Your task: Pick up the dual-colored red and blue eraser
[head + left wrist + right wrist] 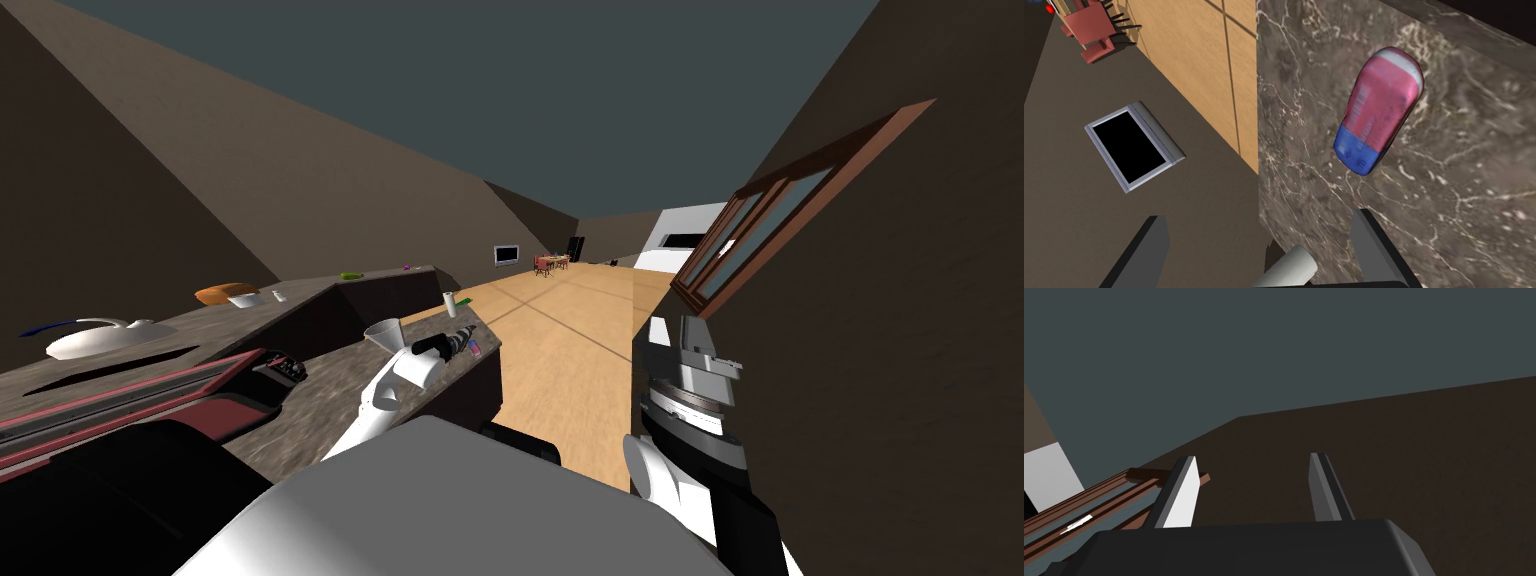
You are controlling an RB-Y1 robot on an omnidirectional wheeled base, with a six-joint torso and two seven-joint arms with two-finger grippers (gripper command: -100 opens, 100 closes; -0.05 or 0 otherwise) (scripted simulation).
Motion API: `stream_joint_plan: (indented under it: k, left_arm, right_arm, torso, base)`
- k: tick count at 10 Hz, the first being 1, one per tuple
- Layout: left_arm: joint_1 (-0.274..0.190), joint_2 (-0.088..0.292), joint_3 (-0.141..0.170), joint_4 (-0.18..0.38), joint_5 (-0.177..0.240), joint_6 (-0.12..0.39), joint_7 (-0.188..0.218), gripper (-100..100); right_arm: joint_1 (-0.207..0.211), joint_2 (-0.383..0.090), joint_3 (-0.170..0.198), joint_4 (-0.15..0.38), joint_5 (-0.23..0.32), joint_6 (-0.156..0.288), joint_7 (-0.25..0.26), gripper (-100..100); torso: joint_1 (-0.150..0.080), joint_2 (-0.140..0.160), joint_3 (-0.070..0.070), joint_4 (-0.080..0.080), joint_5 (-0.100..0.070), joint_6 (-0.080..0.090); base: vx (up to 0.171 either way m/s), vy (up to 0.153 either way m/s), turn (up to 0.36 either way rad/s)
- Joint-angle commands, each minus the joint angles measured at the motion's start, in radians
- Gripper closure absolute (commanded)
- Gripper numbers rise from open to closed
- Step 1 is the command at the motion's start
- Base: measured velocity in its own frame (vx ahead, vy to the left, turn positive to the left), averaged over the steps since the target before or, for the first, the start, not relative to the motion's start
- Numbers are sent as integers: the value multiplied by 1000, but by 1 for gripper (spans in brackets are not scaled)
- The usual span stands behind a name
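The red and blue eraser [1379, 115], with a white tip at its red end, lies flat on the brown marbled counter top [1449, 200] near the counter's end. In the head view the eraser [474, 348] is a small spot just past my left gripper [455, 343]. My left gripper [1261, 245] hangs open above the counter's edge. One finger [1374, 250] is over the marble, the other is off the edge. The eraser lies ahead of the finger over the marble, apart from both fingers. My right gripper [1251, 488] is open and holds nothing, raised at my right side [705, 350].
A white funnel [384, 333] and a white cup [450, 303] stand on the counter near my left arm. Farther back are an orange loaf [225, 293] and a sink with a faucet [95, 338]. Wooden floor [560, 340] lies beyond the counter's end. A window [770, 230] is at my right.
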Motion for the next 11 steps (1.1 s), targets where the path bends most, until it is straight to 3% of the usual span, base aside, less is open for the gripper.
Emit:
stream_joint_plan:
  k: [1,11]
  left_arm:
    - [-16,15,2,17,17,50,-17,-100]
    - [-67,63,6,59,66,329,-70,-100]
  right_arm:
    - [0,0,0,0,0,0,0,0]
    - [0,0,0,0,0,0,0,0]
  torso:
    - [0,0,0,0,0,0]
    - [0,0,0,0,0,0]
  base:
    - [47,-27,-58]
    - [27,-17,-16]
